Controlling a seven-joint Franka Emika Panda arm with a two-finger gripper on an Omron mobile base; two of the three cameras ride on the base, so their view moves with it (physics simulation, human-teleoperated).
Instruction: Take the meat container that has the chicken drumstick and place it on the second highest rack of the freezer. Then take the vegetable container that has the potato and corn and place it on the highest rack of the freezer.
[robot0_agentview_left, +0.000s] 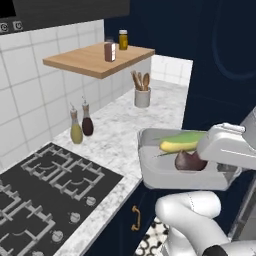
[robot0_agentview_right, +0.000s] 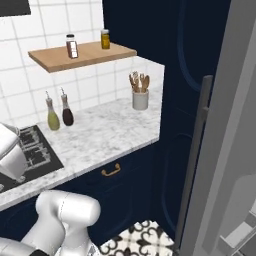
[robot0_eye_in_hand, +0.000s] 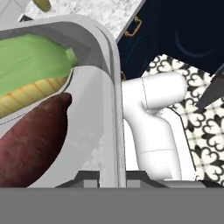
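I have the vegetable container pinched by its rim, tool clamped tight on the thin wall, tray lifted off the table and hanging out past its edge. It's a stiff, shallow tray, probably light, but gripped at one edge only, so I judge it wants to tip away from the tool. The rim is the only real hold; the walls look smooth, so slip is possible.

Inside, just ahead of the tool: the corn lies across the far side, and the potato sits nearer the tool, touching the corn. Both are loose and round, so I'd guess they roll if I tilt. The freezer door stands off to my right, handle facing the blue cabinets.
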